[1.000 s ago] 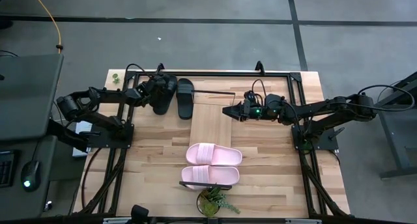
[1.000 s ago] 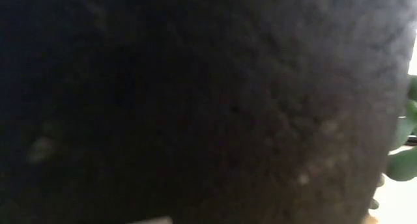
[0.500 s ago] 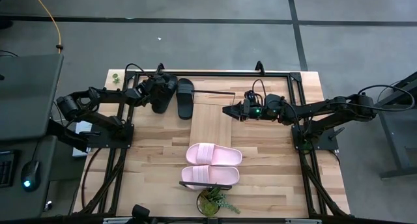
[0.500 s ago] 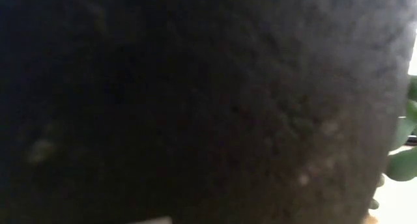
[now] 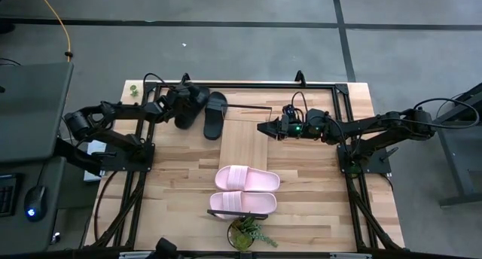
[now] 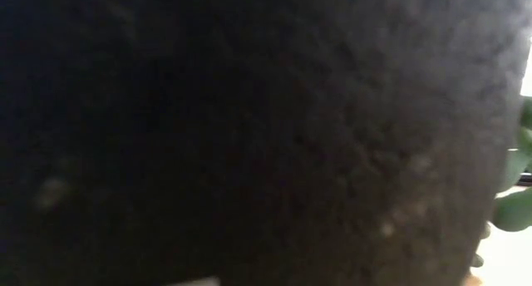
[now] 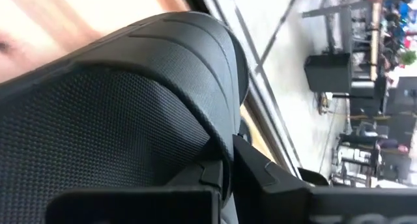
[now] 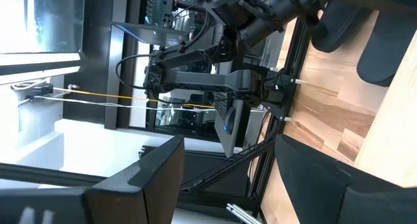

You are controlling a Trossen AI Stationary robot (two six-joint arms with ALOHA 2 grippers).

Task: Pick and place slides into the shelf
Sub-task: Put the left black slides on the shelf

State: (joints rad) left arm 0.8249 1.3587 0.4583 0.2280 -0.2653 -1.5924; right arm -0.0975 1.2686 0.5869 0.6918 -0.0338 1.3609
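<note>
The left end effector [image 5: 192, 99] is seen at about 11 o'clock on the butcher-block tabletop [image 5: 301, 176], clamped on a black slip-on slide with a mesh-textured strap [image 7: 117, 113]; a second ago its fingers were still closing. Since then the neighbouring black slide [image 5: 215, 114] has skewed slightly. The grasp is judged complete, so lifting and carrying to the shelf should follow.

The right end effector [image 5: 265, 128] is held with fingers apart, unchanged, just right of centre above the low light-wood shelf plank with thin black frame bars [image 5: 239, 142], holding nothing.

The pale pink pair of wide-strapped slides [image 5: 245, 190] lies side by side at about 6 o'clock, near a small green potted plant [image 5: 245, 233], and has not moved.

Materials: the held slide appears soft moulded foam with ridged edging; the plank is smooth and matte. The low view is blocked by a dark surface.
</note>
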